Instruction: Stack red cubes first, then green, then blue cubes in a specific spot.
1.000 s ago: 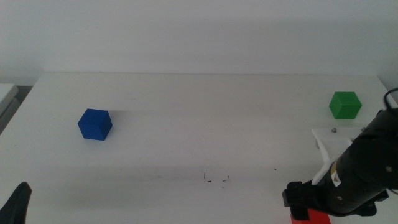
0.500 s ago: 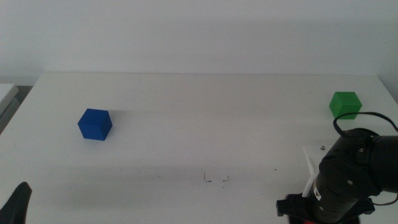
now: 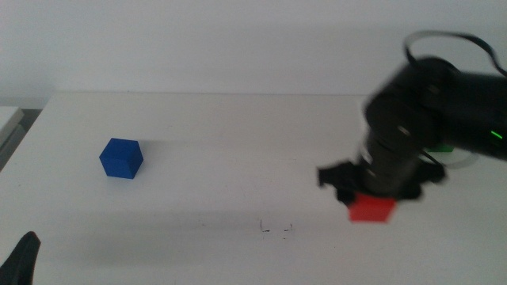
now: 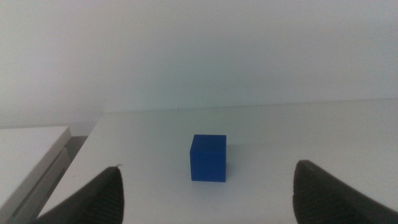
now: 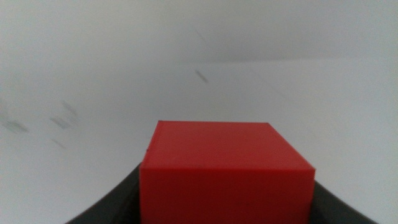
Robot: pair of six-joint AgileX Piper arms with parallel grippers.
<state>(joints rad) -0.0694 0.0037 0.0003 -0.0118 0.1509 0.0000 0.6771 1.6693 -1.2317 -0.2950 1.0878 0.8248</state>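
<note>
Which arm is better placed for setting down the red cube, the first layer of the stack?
The right. Its gripper is shut on the red cube above the table. The left gripper waits open near the table's edge, facing the blue cube.

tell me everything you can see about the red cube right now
The red cube is small, plain and matte bright red with sharp edges, unmarked on the faces that show. The right end effector is shut on it, dark jaws pressing either side in the right wrist view, cube level between them. In the middle view it sits at the arm's tip over the white table, right of centre; whether it touches the surface cannot be told. Nothing else touches it.
</note>
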